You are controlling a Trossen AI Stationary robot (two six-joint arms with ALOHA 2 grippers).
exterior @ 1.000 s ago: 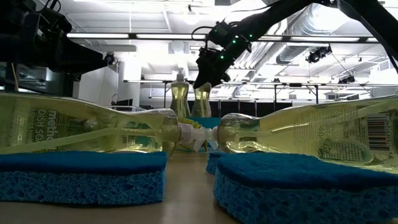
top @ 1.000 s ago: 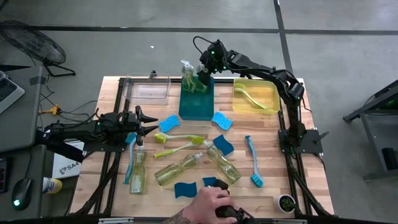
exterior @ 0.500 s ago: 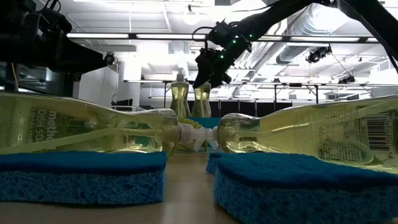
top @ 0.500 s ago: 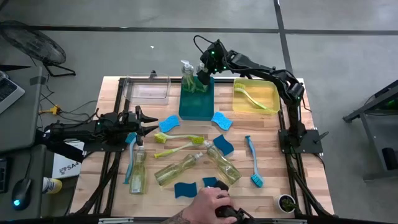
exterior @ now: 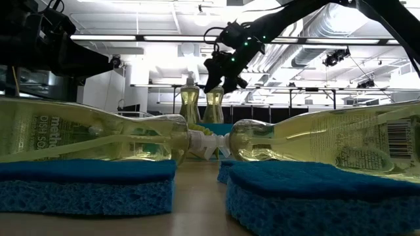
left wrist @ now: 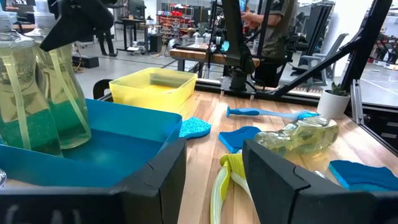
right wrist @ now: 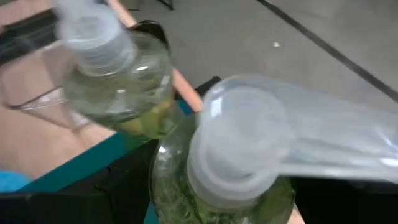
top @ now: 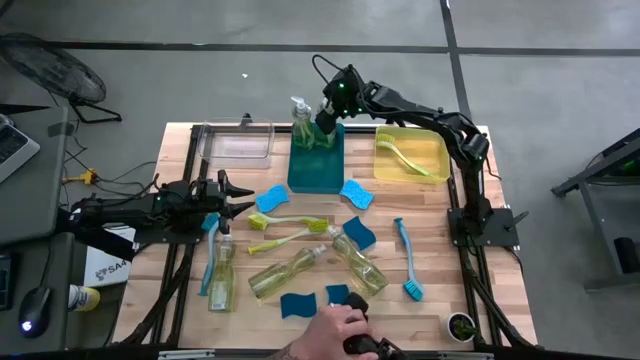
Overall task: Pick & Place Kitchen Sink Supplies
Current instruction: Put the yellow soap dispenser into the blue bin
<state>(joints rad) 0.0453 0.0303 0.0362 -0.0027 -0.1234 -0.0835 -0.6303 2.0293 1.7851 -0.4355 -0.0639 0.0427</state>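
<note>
While the right gripper [top: 325, 115] stands wide just above an upright soap bottle [exterior: 213, 105] in the teal bin [top: 316, 170] by the table's far edge, lift straight up without nudging its neighbour. Left gripper [top: 232, 194], half-open and empty, waits at the left edge.

Two pump bottles [top: 308, 130] stand in the middle bin [top: 316, 172], brush [top: 404, 157] in the right bin [top: 411, 158] (sponges [top: 356, 193] scattered nearby).
</note>
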